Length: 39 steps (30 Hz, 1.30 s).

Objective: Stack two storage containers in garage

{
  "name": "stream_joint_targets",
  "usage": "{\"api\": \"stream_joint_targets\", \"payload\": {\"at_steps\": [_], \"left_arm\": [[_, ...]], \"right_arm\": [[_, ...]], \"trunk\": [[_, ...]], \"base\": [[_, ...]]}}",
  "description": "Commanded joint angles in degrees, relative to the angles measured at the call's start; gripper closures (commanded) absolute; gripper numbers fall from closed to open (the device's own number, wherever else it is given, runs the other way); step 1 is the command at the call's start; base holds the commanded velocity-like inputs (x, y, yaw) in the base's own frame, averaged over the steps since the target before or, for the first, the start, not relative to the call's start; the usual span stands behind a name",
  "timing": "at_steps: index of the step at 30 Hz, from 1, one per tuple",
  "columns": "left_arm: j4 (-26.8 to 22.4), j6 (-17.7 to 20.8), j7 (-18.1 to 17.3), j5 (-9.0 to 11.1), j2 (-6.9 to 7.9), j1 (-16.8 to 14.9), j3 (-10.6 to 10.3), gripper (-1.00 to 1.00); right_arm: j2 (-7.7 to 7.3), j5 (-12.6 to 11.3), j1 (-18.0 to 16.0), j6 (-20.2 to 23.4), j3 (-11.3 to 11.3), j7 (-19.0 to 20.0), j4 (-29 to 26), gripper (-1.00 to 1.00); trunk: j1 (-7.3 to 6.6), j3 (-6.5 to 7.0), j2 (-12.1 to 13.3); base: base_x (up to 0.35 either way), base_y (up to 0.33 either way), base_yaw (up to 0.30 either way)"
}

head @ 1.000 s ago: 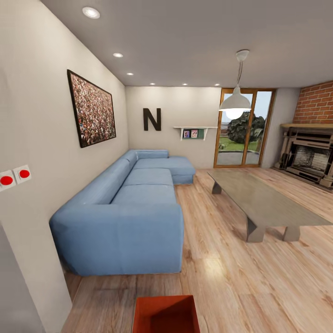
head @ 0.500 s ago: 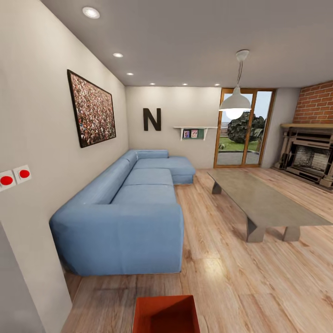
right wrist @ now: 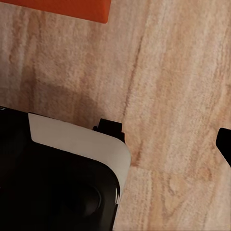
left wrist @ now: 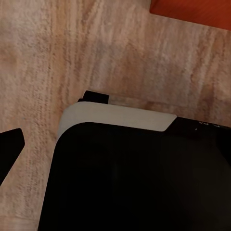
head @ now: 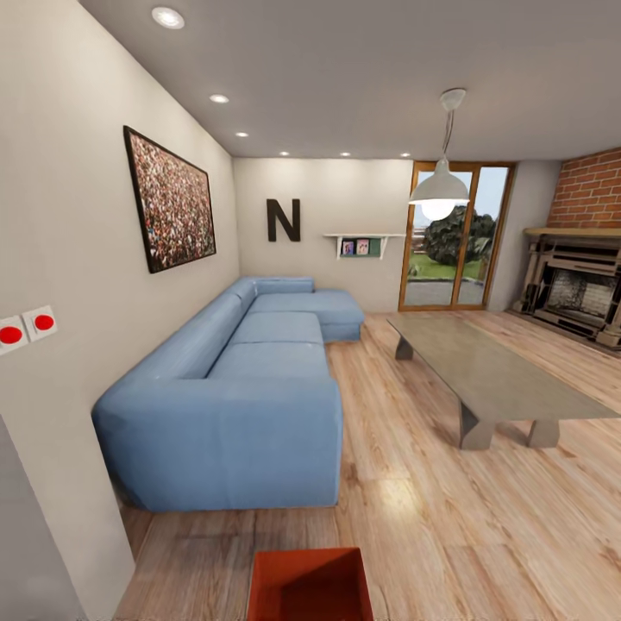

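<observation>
One orange-red storage container [head: 310, 586] sits on the light wood-plank floor at the bottom middle of the head view, open side up, cut off by the frame edge. A corner of it shows in the left wrist view [left wrist: 192, 12], and an edge of it in the right wrist view [right wrist: 62, 8]. My left gripper [left wrist: 115, 156] hangs over the planks with one dark fingertip [left wrist: 9, 149] at the picture's edge and nothing held. My right gripper [right wrist: 120, 144] does the same, with one fingertip [right wrist: 225, 144] at the edge. This is the living room.
A big light-blue sectional sofa [head: 233, 388] stands along the left wall. A low grey table [head: 487, 375] is to the right, with a brick fireplace [head: 582, 293] and glass doors [head: 453, 241] behind it. Open planks [head: 405, 483] run between them. My black-and-white base [left wrist: 125, 168] lies below both wrists.
The whole head view has shifted by a few pixels, so the camera moved slightly. The container and furniture keep their places.
</observation>
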Motion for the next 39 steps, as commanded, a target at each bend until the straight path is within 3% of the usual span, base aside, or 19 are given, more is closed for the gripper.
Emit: {"api": "stream_joint_targets", "payload": {"at_steps": [1, 24, 32, 39], "left_arm": [[-0.02, -0.13, 0.05, 0.27, -0.02, -0.01, 0.01, -1.0], [-0.02, -0.15, 0.05, 0.26, -0.02, -0.01, 0.01, -1.0], [-0.02, -0.13, 0.05, 0.27, -0.02, -0.01, 0.02, -1.0], [-0.02, -0.13, 0.05, 0.31, 0.04, -0.01, 0.01, -1.0]], "right_arm": [[-0.03, 0.24, -0.07, -0.29, 0.03, 0.09, 0.14, -1.0], [-0.05, 0.1, -0.07, -0.31, -0.12, -0.44, 0.14, -1.0], [0.0, -4.06, -0.07, -0.37, 0.01, -0.55, 0.14, -1.0], [0.01, -5.94, -0.07, -0.43, 0.04, -0.86, 0.14, -1.0]], "trunk": [[0.0, -0.15, -0.03], [0.0, -2.25, -0.03], [0.0, -2.98, -0.03], [0.0, -3.62, -0.03]], "base": [[0.0, 0.0, 0.0], [0.0, 0.0, 0.0], [0.0, 0.0, 0.0], [0.0, 0.0, 0.0]]}}
